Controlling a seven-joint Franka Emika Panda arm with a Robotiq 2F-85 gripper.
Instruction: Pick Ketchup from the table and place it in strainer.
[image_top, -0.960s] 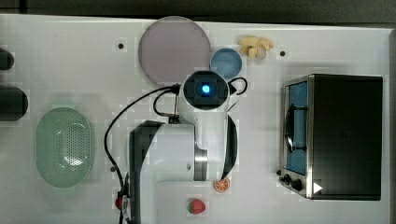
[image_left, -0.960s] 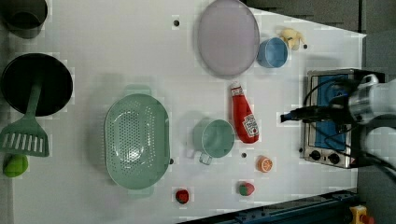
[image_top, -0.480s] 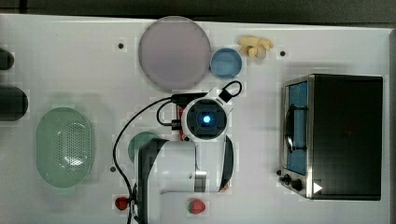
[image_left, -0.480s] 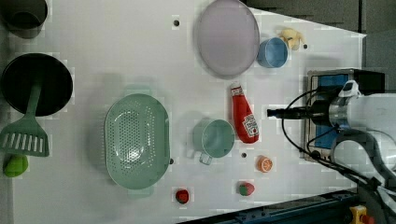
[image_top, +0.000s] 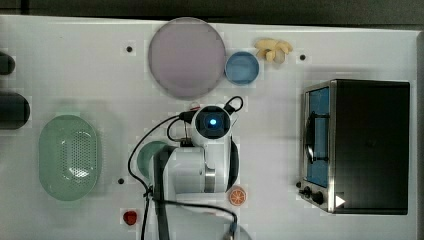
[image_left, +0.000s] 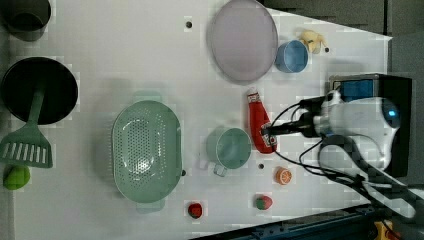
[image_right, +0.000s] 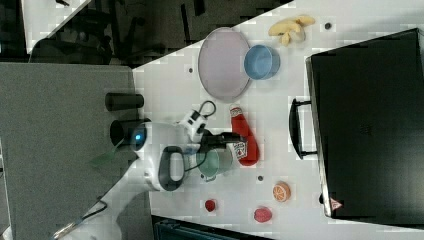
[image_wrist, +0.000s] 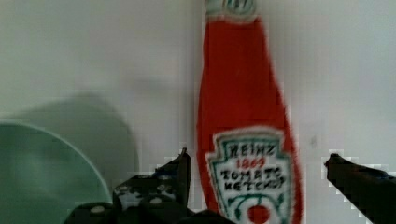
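Observation:
The Ketchup (image_left: 258, 120), a red squeeze bottle with a white cap and a label, lies flat on the white table beside a green cup. It also shows in the right view (image_right: 246, 142) and close up in the wrist view (image_wrist: 243, 107). My gripper (image_left: 268, 133) hovers over the bottle's label end, open, with one finger (image_wrist: 180, 165) on each side of the bottle (image_right: 235, 141). Nothing is held. The strainer (image_top: 70, 155), a pale mint-green oval basket with a dotted bottom, stands empty at the top view's left (image_left: 145, 150), apart from the arm.
A green cup (image_left: 230, 147) stands close beside the Ketchup. A lilac plate (image_top: 186, 56), blue bowl (image_top: 242, 67) and bananas (image_top: 272, 48) sit further back. A toaster oven (image_top: 360, 145) stands at the top view's right. An orange slice (image_top: 237, 195) and a strawberry (image_top: 130, 217) lie near the front edge.
The arm has come down, bringing the gripper closer above the Ketchup. The fingers have stayed open, and no object has moved.

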